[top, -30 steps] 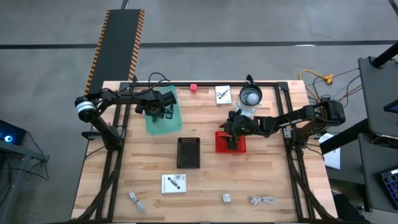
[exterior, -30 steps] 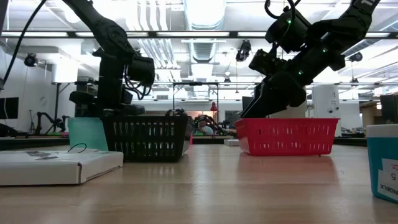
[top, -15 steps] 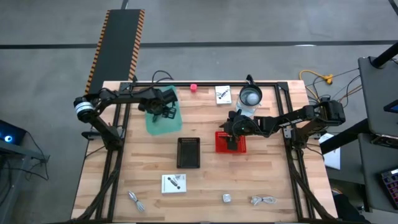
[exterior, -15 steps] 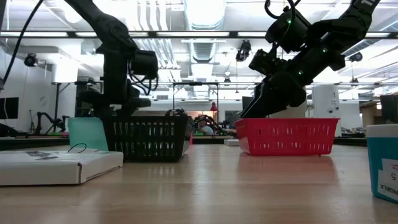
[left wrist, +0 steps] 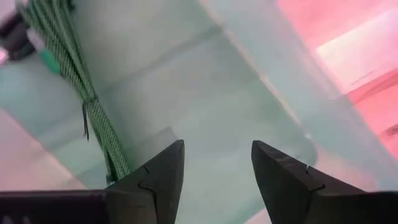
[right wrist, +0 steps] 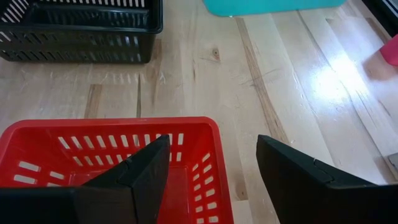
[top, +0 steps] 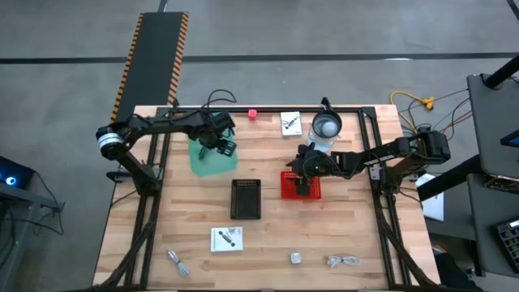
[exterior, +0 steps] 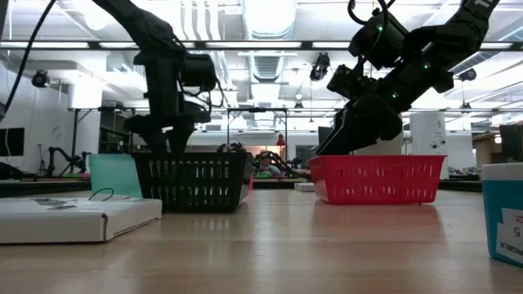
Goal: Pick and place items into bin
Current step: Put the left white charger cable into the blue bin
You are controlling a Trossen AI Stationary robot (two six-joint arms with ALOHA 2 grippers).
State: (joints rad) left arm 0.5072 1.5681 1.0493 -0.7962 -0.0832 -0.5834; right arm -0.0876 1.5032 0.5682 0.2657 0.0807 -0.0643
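Observation:
My left gripper hangs open, fingers pointing down, over the teal bin. A green cable bundle lies on the bin's floor beside the fingers, which hold nothing. My right gripper waits open above the red basket. Loose on the table are a white card near the front, another white card at the far edge, a pink blob, a pale cable bundle, a small silver cube and another pale cable bundle.
A black basket stands mid-table between the teal bin and the red basket. A clear round jug stands at the far edge behind my right arm. A dark frame rail runs along the table's far and side edges.
My left gripper has risen out of the teal bin, shifted a little toward the table's right edge, and rolled about its own axis. My right arm has kept still.

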